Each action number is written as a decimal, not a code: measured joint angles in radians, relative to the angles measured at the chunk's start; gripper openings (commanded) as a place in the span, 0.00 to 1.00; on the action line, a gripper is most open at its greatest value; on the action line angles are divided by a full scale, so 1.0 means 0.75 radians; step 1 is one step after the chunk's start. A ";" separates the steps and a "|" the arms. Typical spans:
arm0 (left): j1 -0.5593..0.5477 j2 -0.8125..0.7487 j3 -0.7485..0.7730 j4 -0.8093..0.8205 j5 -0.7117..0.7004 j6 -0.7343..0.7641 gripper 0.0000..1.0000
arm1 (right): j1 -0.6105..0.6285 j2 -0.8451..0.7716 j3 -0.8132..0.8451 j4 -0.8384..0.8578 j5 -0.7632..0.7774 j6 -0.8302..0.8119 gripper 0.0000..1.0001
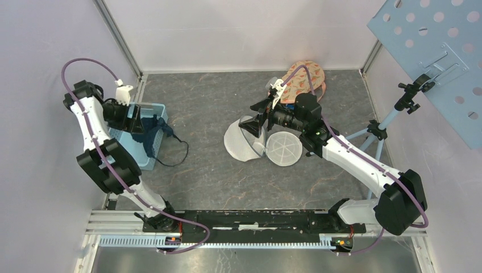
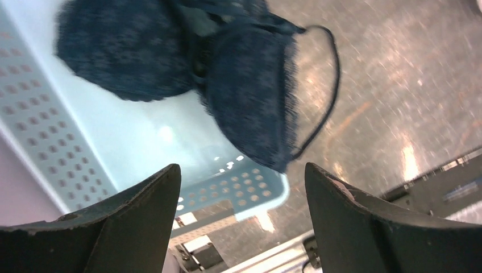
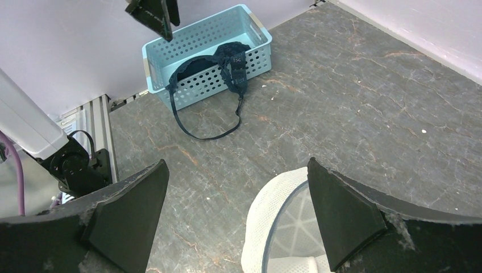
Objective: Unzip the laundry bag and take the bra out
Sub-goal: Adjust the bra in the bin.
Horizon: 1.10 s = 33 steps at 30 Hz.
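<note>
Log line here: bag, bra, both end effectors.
laundry bag open | bra draped over basket rim | left end effector open above basket | right end effector open over laundry bag

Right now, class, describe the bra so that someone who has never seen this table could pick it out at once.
Look to the left side of the grey table, where a blue perforated basket sits. The bra is draped over its rim, one strap looping onto the table. It is the only dark navy, lacy item; the laundry bag is white.
</note>
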 measured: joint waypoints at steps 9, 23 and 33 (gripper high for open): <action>-0.135 -0.208 -0.217 -0.139 -0.016 0.175 0.76 | 0.000 0.000 -0.002 0.006 -0.003 0.002 0.98; -0.339 -0.308 -0.367 0.093 -0.262 0.175 0.53 | 0.000 0.000 -0.003 0.009 -0.009 0.002 0.98; -0.341 -0.226 -0.367 0.200 -0.308 0.105 0.68 | 0.000 0.000 -0.003 0.009 -0.009 0.002 0.98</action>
